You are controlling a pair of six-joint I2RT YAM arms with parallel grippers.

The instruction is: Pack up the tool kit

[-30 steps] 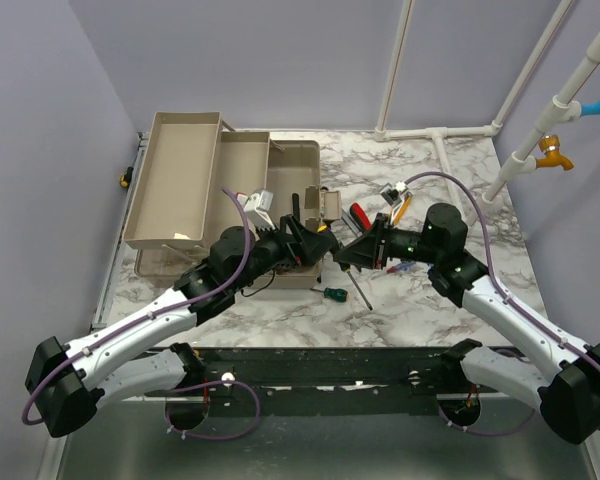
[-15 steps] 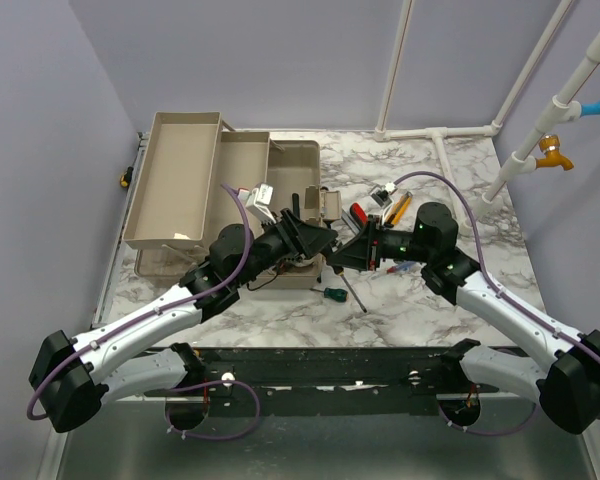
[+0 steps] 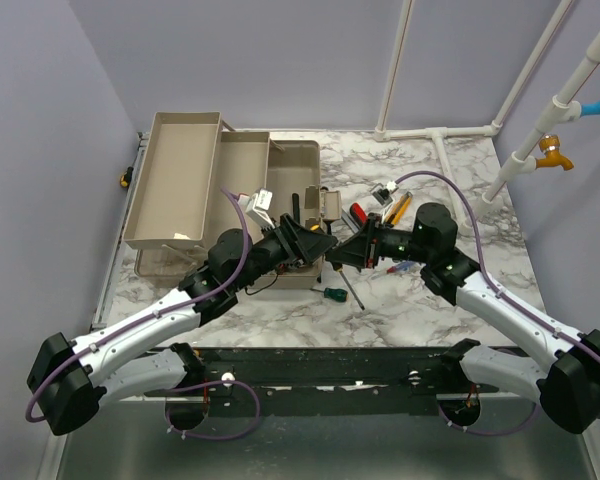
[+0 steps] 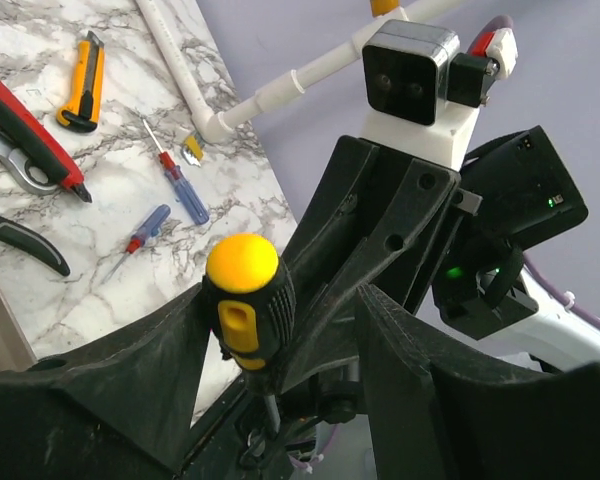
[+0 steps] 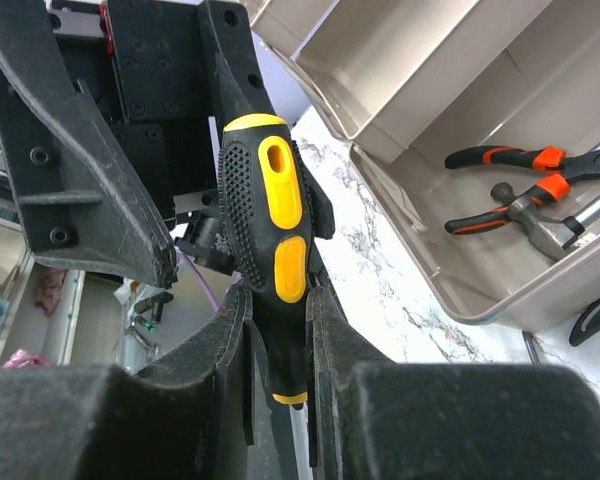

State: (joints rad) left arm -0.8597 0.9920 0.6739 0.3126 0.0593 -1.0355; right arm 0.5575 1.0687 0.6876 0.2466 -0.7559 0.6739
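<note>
Holds screwdriver clenched in right gripper at frame centre, shifted left since a second ago. Straddles it with left gripper, spread open. Signals handover: close left, release right, then stow in box.

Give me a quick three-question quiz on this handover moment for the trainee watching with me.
1. True or false: the right gripper is clamped on the yellow-and-black screwdriver.
2. Which lies inside the toolbox? A) orange-handled pliers B) utility knife C) blue screwdriver
3. Fill in: the left gripper has its jaws ___ around the screwdriver handle.
Key: 1 true; 2 A; 3 open.
</note>
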